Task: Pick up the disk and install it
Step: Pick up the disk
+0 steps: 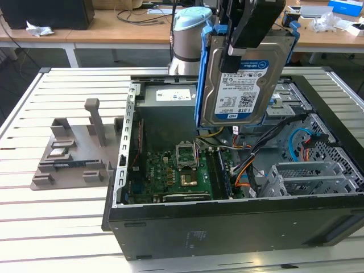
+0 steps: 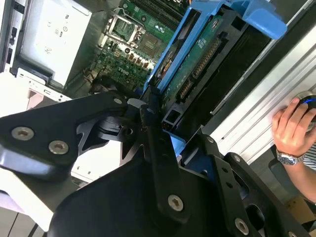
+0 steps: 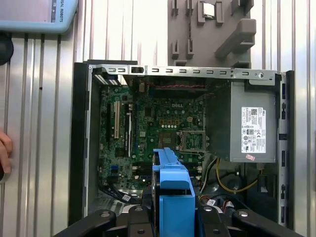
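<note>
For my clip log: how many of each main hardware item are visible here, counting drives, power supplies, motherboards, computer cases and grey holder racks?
disk: 1
power supply: 1
motherboard: 1
computer case: 1
grey holder rack: 1
Total: 5

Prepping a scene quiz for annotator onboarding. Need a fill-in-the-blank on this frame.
1. The pincer holds the disk ____ the open computer case.
2. The disk's carrier frame is coloured ____.
3. The power supply bears a ____ sticker.
4. The grey fixture lies beside the case, toward the exterior view's ____.
Missing words: above; blue; white; left.
</note>
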